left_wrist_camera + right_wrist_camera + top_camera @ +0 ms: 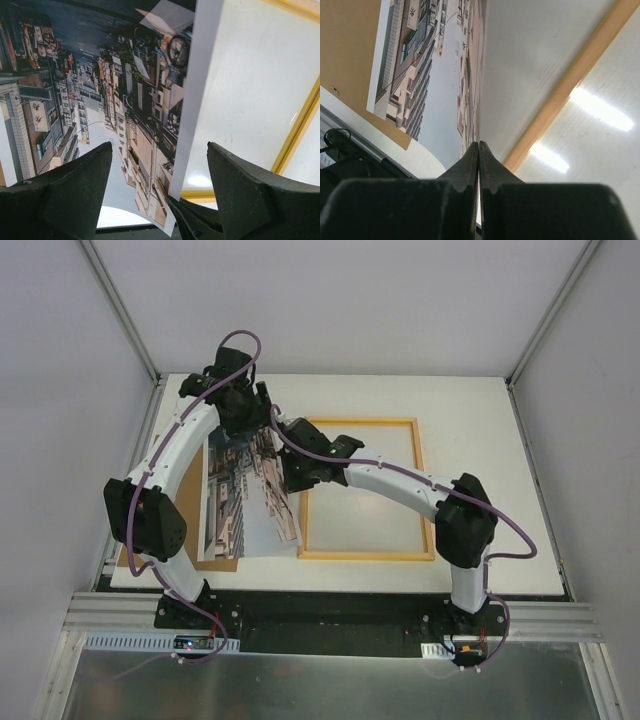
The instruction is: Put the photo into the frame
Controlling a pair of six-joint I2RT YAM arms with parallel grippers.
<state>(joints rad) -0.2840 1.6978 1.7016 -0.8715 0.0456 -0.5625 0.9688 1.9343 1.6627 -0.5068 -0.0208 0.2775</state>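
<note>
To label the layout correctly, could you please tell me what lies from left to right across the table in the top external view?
brown backing board → photo → yellow frame

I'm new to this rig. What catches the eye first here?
The photo, a city street print, curls up left of centre, its right edge pinched in the shut right tool. The open left tool hangs over its far end. The frame lies flat to its right.

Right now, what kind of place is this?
Likely a robot lab cell: a white table boxed in by plain panels, left arm and right arm mounted by an aluminium rail.
</note>
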